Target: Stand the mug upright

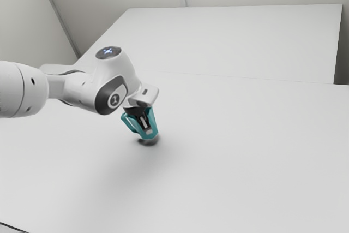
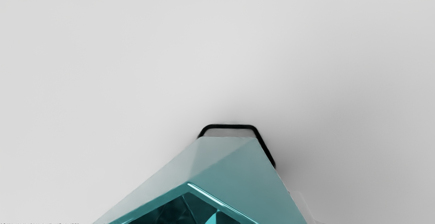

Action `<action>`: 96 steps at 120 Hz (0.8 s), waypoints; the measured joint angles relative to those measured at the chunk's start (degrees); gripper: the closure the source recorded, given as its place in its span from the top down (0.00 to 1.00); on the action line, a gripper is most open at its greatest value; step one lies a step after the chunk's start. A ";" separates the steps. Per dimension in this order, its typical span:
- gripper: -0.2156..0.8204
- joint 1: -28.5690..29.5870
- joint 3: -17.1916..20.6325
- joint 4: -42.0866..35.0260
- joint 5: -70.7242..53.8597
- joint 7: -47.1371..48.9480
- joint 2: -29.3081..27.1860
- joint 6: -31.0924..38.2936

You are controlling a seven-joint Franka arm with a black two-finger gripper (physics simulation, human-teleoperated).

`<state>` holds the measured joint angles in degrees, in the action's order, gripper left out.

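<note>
Exterior view: set back at the side of my white jointed arm (image 1: 82,88), looked down across the smooth white table (image 1: 234,156). Wrist view: at arm's end, looked down, close over the teal faceted mug (image 2: 234,169). Both shared mug and nearby table.

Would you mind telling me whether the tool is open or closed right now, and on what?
Tool: down at the teal mug; whether it is open or closed on it cannot be told.

Bright, diffuse light casts soft shadows on the table (image 1: 245,162) (the mug (image 2: 231,169) glints along its rim).
</note>
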<state>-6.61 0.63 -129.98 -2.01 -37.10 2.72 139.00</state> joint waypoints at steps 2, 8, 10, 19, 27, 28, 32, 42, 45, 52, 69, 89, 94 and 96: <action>0.03 0.11 0.00 -0.08 -0.01 0.18 0.08 0.08; 0.03 0.62 0.01 -0.25 -0.05 0.70 0.23 0.30; 0.03 0.84 0.01 -0.29 -0.06 0.86 0.25 0.36; 0.03 1.77 0.01 -0.63 -0.06 1.56 0.36 0.58; 0.03 2.27 0.01 -0.97 -0.05 2.10 0.51 0.93; 0.03 2.31 0.01 -1.04 -0.05 2.17 0.53 0.98; 0.03 2.36 0.01 -1.23 -0.07 2.42 0.62 1.17; 0.03 2.13 0.01 -1.46 -0.10 3.00 0.89 1.63; 0.03 2.02 0.01 -1.50 -0.10 3.16 0.98 1.77; 0.03 1.79 0.01 -1.63 -0.10 3.51 1.12 2.07; 0.08 1.74 0.03 -1.85 0.00 4.21 1.20 2.45; 0.23 1.89 0.07 -1.96 0.33 4.47 1.23 2.49; 0.26 1.89 0.07 -1.96 0.36 4.52 1.24 2.49; 0.27 1.88 0.07 -1.96 0.37 4.54 1.24 2.49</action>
<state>-4.72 0.70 -131.94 -1.65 -32.57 3.96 141.49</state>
